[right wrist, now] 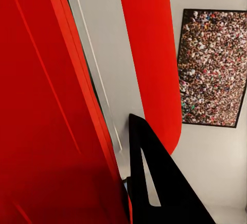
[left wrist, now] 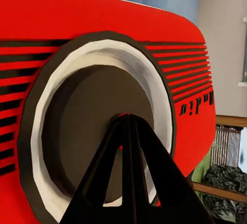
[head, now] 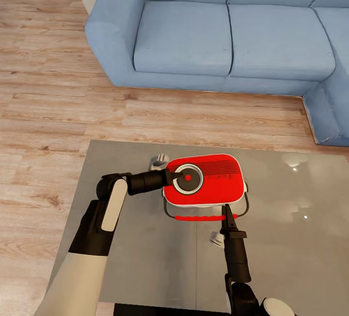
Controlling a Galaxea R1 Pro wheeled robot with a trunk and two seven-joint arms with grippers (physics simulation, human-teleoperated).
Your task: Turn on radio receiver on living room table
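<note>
Seemingly to press its switch, left gripper (head: 173,177), fingers closed together, meets the dial (head: 188,178) of the radio receiver (head: 203,180); right gripper (head: 227,212) beside the handle (head: 206,217), finger state indeterminable

The left gripper (head: 175,177) has its tips over the dial (head: 188,179) of the radio (head: 203,180), so part of the dial's rim is hidden under them. In the left wrist view the fingers (left wrist: 131,183) are cut off by the picture's edge and cover the dial's middle (left wrist: 98,126); the lettering (left wrist: 195,104) beyond them is too small to read. The right gripper (head: 227,212) meets the radio's near edge; whether its tips touch the handle (head: 206,217) cannot be told. The sofa (head: 232,30) runs off the picture.
</note>
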